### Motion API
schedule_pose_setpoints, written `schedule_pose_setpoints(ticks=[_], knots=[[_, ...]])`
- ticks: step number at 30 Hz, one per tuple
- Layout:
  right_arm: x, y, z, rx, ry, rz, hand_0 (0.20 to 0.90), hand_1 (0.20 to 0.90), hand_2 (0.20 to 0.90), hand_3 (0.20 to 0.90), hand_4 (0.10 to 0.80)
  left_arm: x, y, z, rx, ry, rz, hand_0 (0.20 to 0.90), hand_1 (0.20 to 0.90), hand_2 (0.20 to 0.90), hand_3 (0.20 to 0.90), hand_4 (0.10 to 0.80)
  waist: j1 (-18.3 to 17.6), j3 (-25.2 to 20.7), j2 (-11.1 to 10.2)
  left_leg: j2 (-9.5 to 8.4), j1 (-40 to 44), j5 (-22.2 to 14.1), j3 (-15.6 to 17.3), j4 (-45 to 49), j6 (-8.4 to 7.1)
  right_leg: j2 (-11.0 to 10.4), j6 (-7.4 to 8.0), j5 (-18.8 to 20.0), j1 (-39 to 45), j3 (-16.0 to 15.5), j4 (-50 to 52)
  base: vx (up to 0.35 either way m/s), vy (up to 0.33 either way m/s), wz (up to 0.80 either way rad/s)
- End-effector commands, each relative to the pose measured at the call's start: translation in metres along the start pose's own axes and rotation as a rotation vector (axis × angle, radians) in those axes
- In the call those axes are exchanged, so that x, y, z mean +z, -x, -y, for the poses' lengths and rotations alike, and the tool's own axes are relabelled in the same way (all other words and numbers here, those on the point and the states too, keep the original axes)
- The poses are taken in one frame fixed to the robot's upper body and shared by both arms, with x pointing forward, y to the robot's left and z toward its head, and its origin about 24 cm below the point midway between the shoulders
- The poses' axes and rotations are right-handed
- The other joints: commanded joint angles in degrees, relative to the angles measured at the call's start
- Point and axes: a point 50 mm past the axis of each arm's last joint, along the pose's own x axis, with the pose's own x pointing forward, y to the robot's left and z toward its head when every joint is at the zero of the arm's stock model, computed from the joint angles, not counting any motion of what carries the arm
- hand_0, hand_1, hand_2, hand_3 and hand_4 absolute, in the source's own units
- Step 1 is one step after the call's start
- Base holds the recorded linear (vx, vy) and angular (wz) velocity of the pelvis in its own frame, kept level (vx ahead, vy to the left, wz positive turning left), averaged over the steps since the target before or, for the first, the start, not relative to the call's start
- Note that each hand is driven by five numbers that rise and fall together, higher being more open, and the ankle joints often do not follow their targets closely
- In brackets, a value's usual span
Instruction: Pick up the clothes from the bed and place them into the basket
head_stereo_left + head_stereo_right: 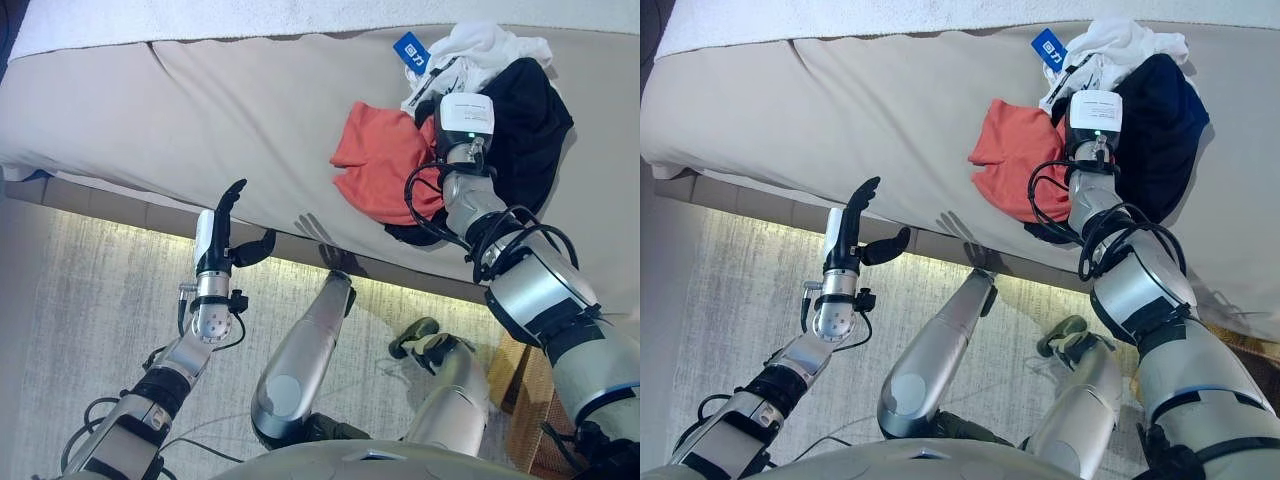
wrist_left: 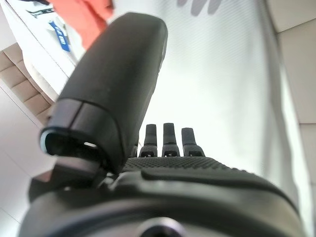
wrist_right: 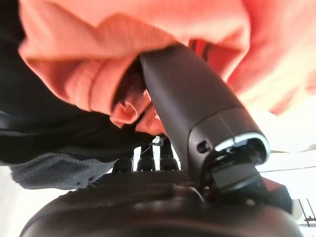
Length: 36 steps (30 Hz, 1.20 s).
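A pile of clothes lies on the bed [image 1: 200, 110] at the far right: an orange garment [image 1: 375, 150], a black garment [image 1: 525, 120] and a white garment [image 1: 480, 45] with a blue tag [image 1: 410, 50]. My right arm reaches into the pile between the orange and black garments. In the right wrist view my right hand [image 3: 148, 207] has its thumb [image 3: 197, 98] pressed into a fold of the orange garment [image 3: 98, 74], and its fingers are spread at the edge of the cloth. My left hand [image 1: 222, 235] is open and empty, held upright at the bed's front edge.
A woven basket [image 1: 525, 400] stands on the floor at the lower right, beside the bed. A white blanket [image 1: 200, 15] runs along the bed's far side. A pale rug [image 1: 80, 320] covers the floor in front of the bed.
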Motion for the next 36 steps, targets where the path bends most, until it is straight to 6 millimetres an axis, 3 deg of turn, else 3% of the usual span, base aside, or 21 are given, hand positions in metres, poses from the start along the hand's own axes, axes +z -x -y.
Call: schedule_pose_setpoints(ticks=[1,6,12,18,23,28,36], knots=[[0.027,-0.007,0.023,-0.080,-0.017,0.126,0.900,0.900,0.900,0.900,0.800,0.023,-0.007,-0.021,0.098,0.058,0.139,0.900,0.900,0.900,0.900,0.800,1.7,0.5,2.0,-2.81,-0.4,-9.4,2.9,8.3,6.43,4.1,-1.95,-1.8,1.0,1.5,7.3,0.000,0.000,0.00],[0.044,0.001,0.020,-0.130,-0.054,0.242,0.900,0.900,0.900,0.900,0.800,0.018,-0.005,-0.023,0.105,0.045,0.125,0.900,0.900,0.900,0.900,0.800,1.0,0.5,1.4,-1.74,1.6,-8.3,3.0,5.2,6.12,5.0,-1.42,-0.5,2.9,1.2,4.0,-0.026,-0.011,-0.37],[0.049,0.009,0.010,-0.136,-0.135,0.236,0.900,0.900,0.900,0.900,0.800,0.010,-0.004,-0.024,0.111,0.016,0.076,0.900,0.900,0.900,0.900,0.800,0.1,0.5,0.2,0.01,7.1,-7.1,3.6,0.3,5.39,5.2,-0.63,1.6,8.4,1.1,-1.9,0.016,-0.010,0.04],[0.037,0.016,-0.003,-0.122,-0.193,0.135,0.900,0.900,0.900,0.900,0.800,-0.001,-0.003,-0.028,0.117,-0.032,0.014,0.900,0.900,0.900,0.900,0.800,-1.3,-0.2,-2.0,2.93,15.3,-6.0,4.7,-6.0,4.42,4.9,0.30,4.3,17.1,0.8,-10.7,0.063,-0.007,-0.03],[0.008,0.013,-0.006,-0.106,-0.247,-0.027,0.900,0.900,0.900,0.900,0.800,-0.007,-0.002,-0.028,0.104,-0.051,-0.044,0.900,0.900,0.900,0.900,0.800,-2.4,-2.6,-3.1,5.08,20.5,-4.8,5.6,-11.0,3.17,6.1,0.51,6.0,22.7,0.6,-17.4,0.082,0.000,-0.18],[-0.010,0.010,0.003,-0.167,-0.364,-0.107,0.900,0.900,0.900,0.900,0.800,-0.014,0.003,-0.027,0.095,-0.059,-0.085,0.900,0.900,0.900,0.900,0.800,-3.4,-4.6,-3.7,6.34,25.2,-3.0,6.2,-16.8,2.07,7.0,1.08,7.9,26.9,0.4,-23.7,0.081,0.005,-0.09],[-0.007,0.008,0.030,-0.246,-0.467,-0.036,0.900,0.900,0.900,0.900,0.800,-0.019,0.009,-0.024,0.096,-0.050,-0.135,0.900,0.900,0.900,0.900,0.800,-4.9,-7.3,-3.8,6.71,29.3,0.5,6.5,-23.7,0.97,8.3,1.26,10.3,31.2,0.0,-31.5,0.048,0.035,-0.08]])
